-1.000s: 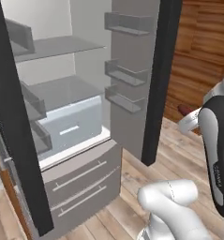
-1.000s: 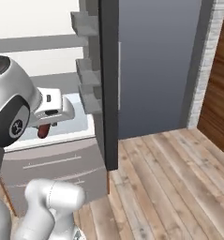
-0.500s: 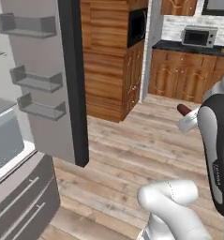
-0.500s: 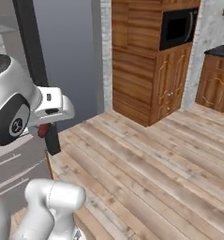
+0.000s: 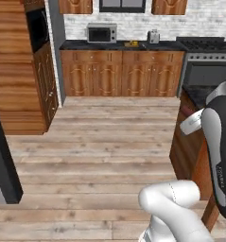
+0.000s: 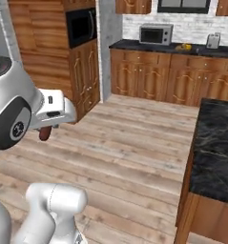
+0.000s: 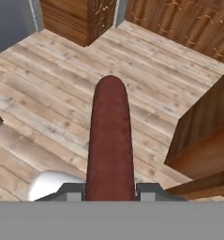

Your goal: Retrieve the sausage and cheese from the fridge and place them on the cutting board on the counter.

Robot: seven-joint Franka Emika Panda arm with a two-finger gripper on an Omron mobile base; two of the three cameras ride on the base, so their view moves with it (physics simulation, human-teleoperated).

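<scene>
One sausage [image 7: 109, 140] is clamped lengthwise in the gripper [image 7: 109, 190], tip pointing to 12 o'clock over the wood floor [image 7: 48, 70], with the counter [image 6: 215, 147] at 3 o'clock.

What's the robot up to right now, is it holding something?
Gripper shut on the sausage. Sausage points out over the wood floor. Back counter lies across open floor, nothing between.

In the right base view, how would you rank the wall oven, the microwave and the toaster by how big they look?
Largest to smallest:
1. Wall oven, though it stands nearer the camera.
2. Microwave.
3. Toaster.
</scene>
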